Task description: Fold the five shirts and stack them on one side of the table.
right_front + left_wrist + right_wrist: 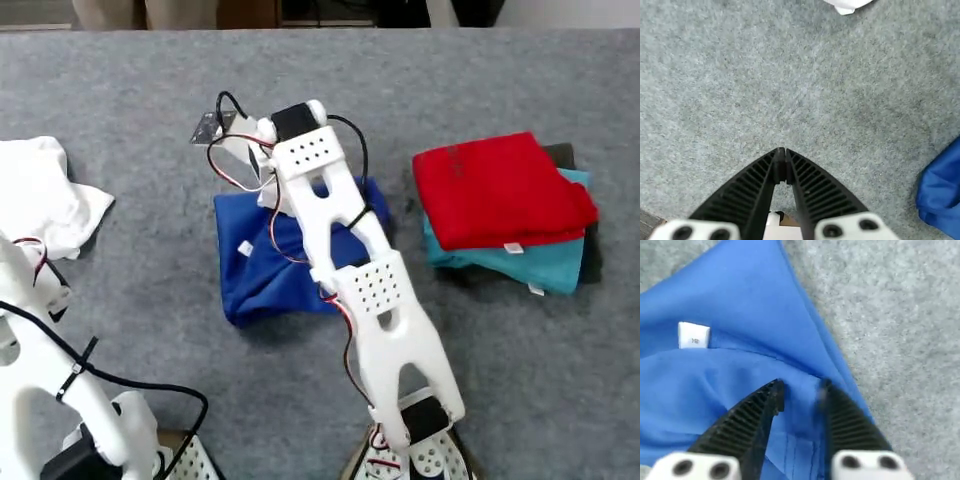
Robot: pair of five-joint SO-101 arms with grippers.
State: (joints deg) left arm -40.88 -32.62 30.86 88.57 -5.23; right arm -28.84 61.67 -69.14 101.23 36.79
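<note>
- grey felt-covered table (pixel 500 80): by my judgement three of five shirts are stacked near its right edge.
- blue cotton shirt (pixel 260 270) at the centre: roughly folded, not yet stacked.
- folded red cotton shirt (pixel 500 190) tops a teal shirt (pixel 545 265) and a dark shirt (pixel 560 153).
- crumpled white shirt (pixel 40 200) at the left edge: unfolded.
- right gripper (pixel 800 395) hovers over the blue cloth, jaws apart.
- left gripper (pixel 780 165) is over bare felt, jaws together.

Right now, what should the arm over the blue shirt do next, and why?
Probably ease the right hand down and close it on the blue shirt. Its fingers are open with blue cloth between them, near the shirt's edge. The shirt looks roughly folded, and the red shirt already lies stacked on the teal shirt off to one side.
</note>
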